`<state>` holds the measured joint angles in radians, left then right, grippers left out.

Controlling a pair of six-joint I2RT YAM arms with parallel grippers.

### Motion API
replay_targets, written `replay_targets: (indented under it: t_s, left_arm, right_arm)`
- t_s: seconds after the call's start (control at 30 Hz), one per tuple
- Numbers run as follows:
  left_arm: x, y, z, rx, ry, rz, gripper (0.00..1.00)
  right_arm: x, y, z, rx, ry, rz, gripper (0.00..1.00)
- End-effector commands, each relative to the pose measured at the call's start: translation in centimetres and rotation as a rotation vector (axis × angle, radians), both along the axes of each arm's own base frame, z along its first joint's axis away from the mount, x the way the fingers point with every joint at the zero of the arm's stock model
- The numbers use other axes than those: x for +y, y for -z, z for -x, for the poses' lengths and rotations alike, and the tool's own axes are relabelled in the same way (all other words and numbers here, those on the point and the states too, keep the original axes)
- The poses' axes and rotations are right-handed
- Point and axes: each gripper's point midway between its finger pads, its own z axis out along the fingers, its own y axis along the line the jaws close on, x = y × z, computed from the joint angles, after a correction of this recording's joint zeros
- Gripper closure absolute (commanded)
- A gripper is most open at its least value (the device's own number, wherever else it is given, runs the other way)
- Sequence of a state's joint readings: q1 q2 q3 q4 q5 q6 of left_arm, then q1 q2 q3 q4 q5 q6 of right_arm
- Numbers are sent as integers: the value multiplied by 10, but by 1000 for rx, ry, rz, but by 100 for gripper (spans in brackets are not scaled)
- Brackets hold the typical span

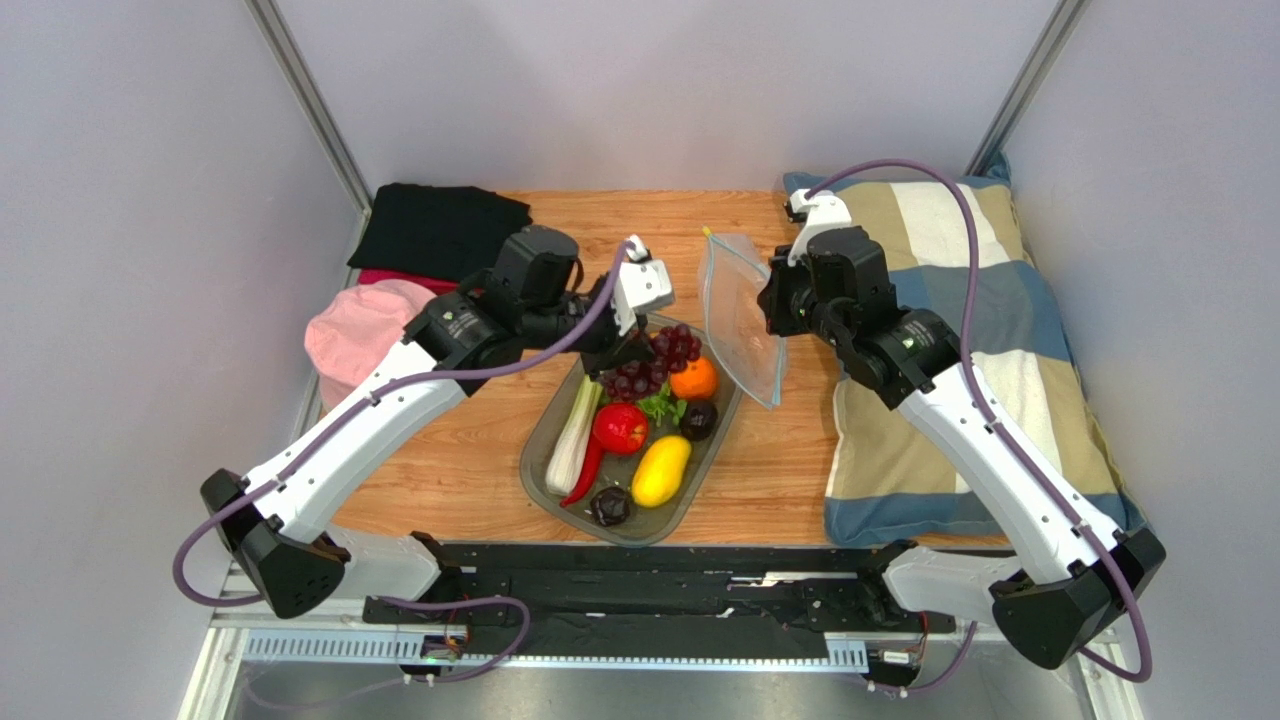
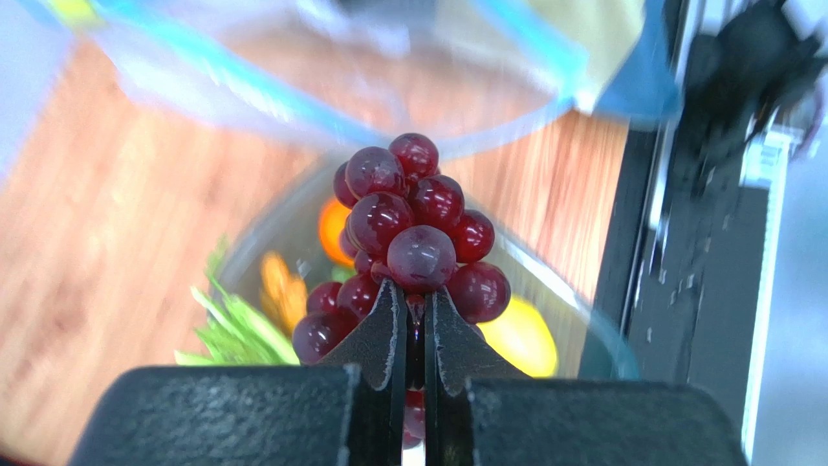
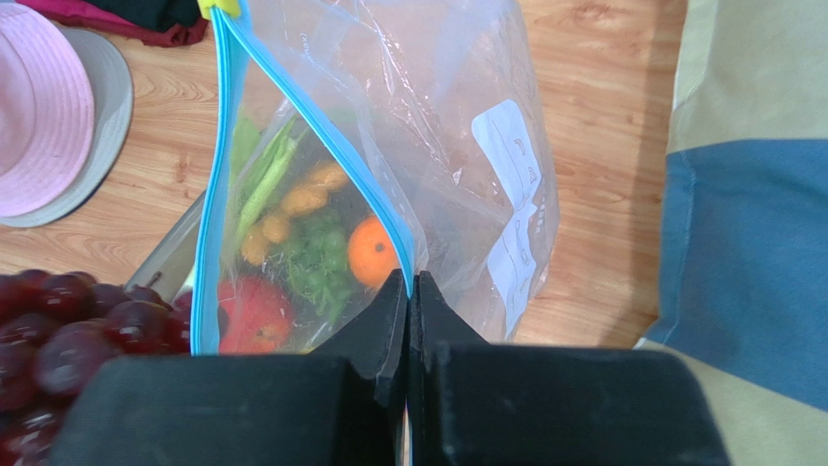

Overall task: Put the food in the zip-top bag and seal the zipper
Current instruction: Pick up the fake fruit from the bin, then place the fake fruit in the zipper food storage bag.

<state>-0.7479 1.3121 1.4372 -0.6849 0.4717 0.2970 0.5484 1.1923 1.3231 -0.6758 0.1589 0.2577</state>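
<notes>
My left gripper [image 2: 415, 301] is shut on a bunch of purple grapes [image 2: 408, 228] and holds it above the clear grey oval tray [image 1: 541, 477], just left of the bag's mouth. The grapes show in the top view [image 1: 667, 351]. My right gripper [image 3: 407, 283] is shut on the blue zipper [image 3: 321, 126] of the clear zip-top bag [image 1: 741, 318] and holds it up with the mouth gaping open. The tray holds a leek [image 1: 573, 435], red round fruit [image 1: 619, 428], yellow lemon [image 1: 661, 470], an orange [image 1: 693, 378], dark plums [image 1: 610, 506] and greens.
A pink hat [image 1: 358, 330] and black and red cloths [image 1: 436, 228] lie at the back left. A plaid pillow [image 1: 962, 285] covers the right side of the wooden table [image 1: 451, 465]. A black rail [image 1: 646, 578] runs along the near edge.
</notes>
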Motion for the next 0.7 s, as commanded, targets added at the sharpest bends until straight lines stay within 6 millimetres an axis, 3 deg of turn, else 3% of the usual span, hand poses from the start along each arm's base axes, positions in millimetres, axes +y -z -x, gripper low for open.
replay_targets:
  t_s: [0.0,0.03,0.07,0.17,0.23,0.27,0.4,0.67]
  left_arm:
    - [-21,-104,5,-68,4,314,100]
    - [-23,-113,0,-72,-18,344,100]
    - [-26,-137,-3,-108,-25,413,100]
    - [-35,-169,-18,-107,-92,560,100]
    - [-42,-177,-33,-88,-145,620,100]
    - [-44,-190,-39,-118,-153,674,100]
    - [-58,-188,-68,-102,-227,743,100]
    - [-82,-157,-91,-5,-269,773,100]
  right_arm:
    - [9,-9,-8,18,21,-108,100]
    - [8,-8,-10,30,27,-124,100]
    - [9,-4,-11,52,37,-140,100]
    - [8,0,-16,98,57,-193,100]
    - [7,5,-21,129,80,-223,100]
    - [8,5,-22,133,87,-229,100]
    - [18,4,-22,177,66,-292,100]
    - [17,8,-26,226,88,-349,100]
